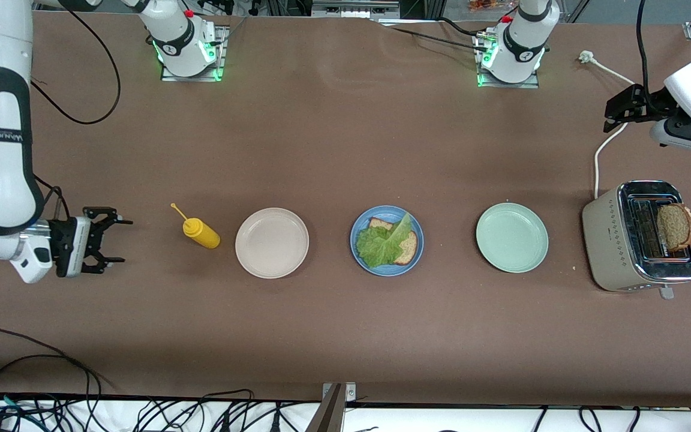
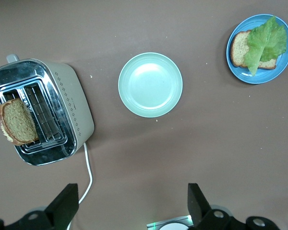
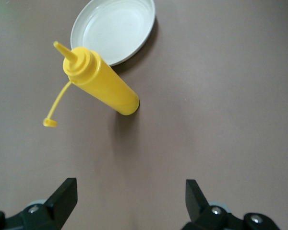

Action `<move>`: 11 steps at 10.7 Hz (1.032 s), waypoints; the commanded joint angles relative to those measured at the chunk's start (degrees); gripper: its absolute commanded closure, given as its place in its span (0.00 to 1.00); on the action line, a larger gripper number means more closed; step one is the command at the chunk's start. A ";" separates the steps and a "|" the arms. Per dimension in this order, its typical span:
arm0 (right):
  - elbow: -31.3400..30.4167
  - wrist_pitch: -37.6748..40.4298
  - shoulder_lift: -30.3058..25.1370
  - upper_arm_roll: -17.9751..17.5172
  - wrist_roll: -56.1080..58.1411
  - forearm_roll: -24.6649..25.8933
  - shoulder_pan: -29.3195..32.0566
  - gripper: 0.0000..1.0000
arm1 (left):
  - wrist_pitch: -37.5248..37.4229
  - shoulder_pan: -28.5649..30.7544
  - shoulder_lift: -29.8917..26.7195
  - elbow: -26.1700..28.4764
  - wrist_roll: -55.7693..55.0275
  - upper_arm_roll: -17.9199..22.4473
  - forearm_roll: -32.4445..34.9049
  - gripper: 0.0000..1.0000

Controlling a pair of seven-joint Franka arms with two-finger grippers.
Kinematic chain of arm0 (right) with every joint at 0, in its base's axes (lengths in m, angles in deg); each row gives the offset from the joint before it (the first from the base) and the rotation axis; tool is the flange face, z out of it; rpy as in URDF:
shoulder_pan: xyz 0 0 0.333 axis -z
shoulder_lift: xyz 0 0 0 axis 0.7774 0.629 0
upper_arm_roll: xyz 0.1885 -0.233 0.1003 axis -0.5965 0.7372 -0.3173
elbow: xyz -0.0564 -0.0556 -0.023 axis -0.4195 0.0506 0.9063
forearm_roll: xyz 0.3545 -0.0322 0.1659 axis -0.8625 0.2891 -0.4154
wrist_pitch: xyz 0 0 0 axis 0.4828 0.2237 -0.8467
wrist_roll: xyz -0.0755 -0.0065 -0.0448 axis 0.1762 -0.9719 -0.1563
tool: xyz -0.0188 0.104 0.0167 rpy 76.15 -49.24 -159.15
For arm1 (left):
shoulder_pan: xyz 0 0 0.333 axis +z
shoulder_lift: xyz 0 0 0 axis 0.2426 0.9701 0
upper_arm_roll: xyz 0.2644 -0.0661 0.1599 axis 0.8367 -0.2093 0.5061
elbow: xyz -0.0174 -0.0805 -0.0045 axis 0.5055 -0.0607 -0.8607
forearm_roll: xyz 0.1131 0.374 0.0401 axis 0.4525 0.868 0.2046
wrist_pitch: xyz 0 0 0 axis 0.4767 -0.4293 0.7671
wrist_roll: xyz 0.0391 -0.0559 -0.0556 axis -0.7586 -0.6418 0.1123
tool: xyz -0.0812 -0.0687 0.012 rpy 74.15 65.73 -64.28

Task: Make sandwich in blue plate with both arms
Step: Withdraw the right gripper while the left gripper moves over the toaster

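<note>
The blue plate [image 1: 387, 240] sits midway along the tabletop [image 1: 345, 150], in a row with a beige-white plate [image 1: 272, 242] toward the right arm's end and a pale green plate [image 1: 511, 237] toward the left arm's end. On the blue plate lies one slice of brown bread [image 1: 406, 247] with a ruffled lettuce leaf [image 1: 383, 245] draped over it. A second slice [image 1: 675, 227] stands up out of a slot of the toaster [image 1: 640, 236] near the tabletop's edge at the left arm's end. A yellow squeeze bottle [image 1: 201, 233] stands beside the beige-white plate, its cap apparently hanging off on a tether.

The right gripper [image 1: 114, 240] hovers low beside the bottle, fingers spread apart and empty. The left gripper [image 1: 616, 110] hangs over the toaster's cord [image 1: 598, 157], fingers likewise wide apart, holding nothing.
</note>
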 commanded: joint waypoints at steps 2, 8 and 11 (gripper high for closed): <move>-6.48 0.09 -11.11 -3.90 -26.11 10.85 -0.28 0.00 | -1.02 0.64 0.21 -1.12 0.38 0.01 -0.37 0.00; -12.10 -0.52 -25.26 -11.28 -64.44 24.12 -2.21 0.00 | -0.93 0.90 0.21 -1.12 0.38 0.10 -0.28 0.00; -14.47 -2.45 -31.41 -15.24 -75.28 30.11 -2.21 0.00 | -0.41 5.19 1.44 -1.21 0.56 0.10 -0.45 0.00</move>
